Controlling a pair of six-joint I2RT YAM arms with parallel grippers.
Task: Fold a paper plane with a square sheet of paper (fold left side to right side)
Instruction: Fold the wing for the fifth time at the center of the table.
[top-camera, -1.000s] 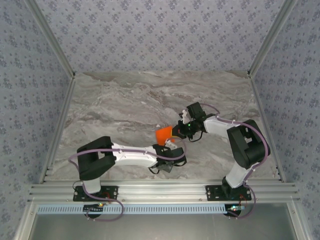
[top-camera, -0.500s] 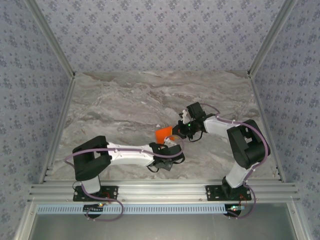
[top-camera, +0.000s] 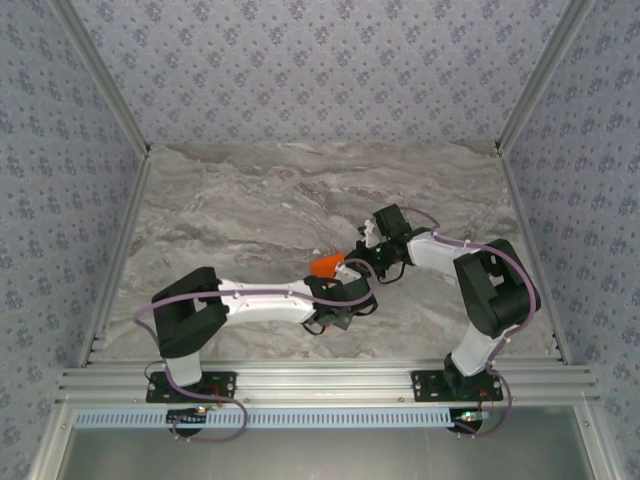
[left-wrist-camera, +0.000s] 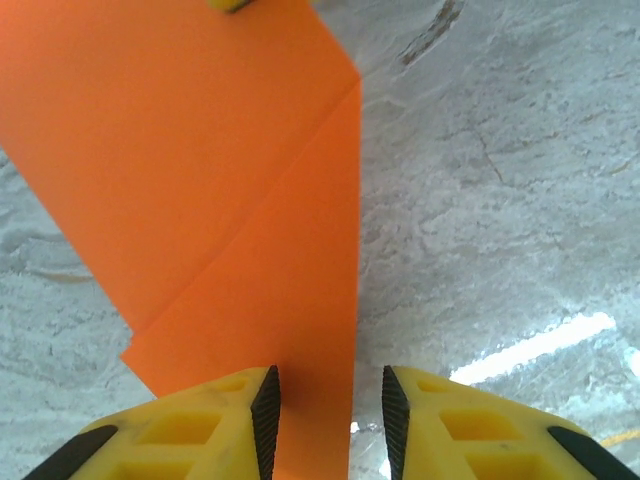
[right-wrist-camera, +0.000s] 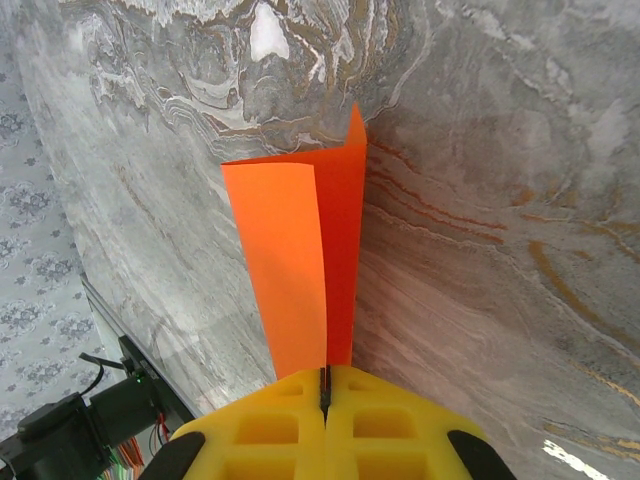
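Observation:
The square sheet of paper (top-camera: 325, 265) is bright orange and folded over on itself, standing on edge off the marble table (top-camera: 250, 200). My right gripper (right-wrist-camera: 325, 380) is shut on its near end, with two layers (right-wrist-camera: 300, 250) rising from the pinch. My left gripper (left-wrist-camera: 325, 400) is open. The paper's lower strip (left-wrist-camera: 200, 180), marked by a diagonal crease, lies between its yellow fingers (left-wrist-camera: 230, 430) and touches neither pad. In the top view the left gripper (top-camera: 343, 284) sits just below the paper and the right gripper (top-camera: 354, 262) at its right end. A paper plane is out of view.
The marble tabletop stretches wide behind and to the left of the paper. Patterned walls (top-camera: 320, 70) close it in on three sides. An aluminium rail (top-camera: 320, 380) runs along the near edge by the arm bases.
My left gripper has opened and let go of the paper. The paper now looks narrower and more edge-on from above. The right gripper has stayed shut in place.

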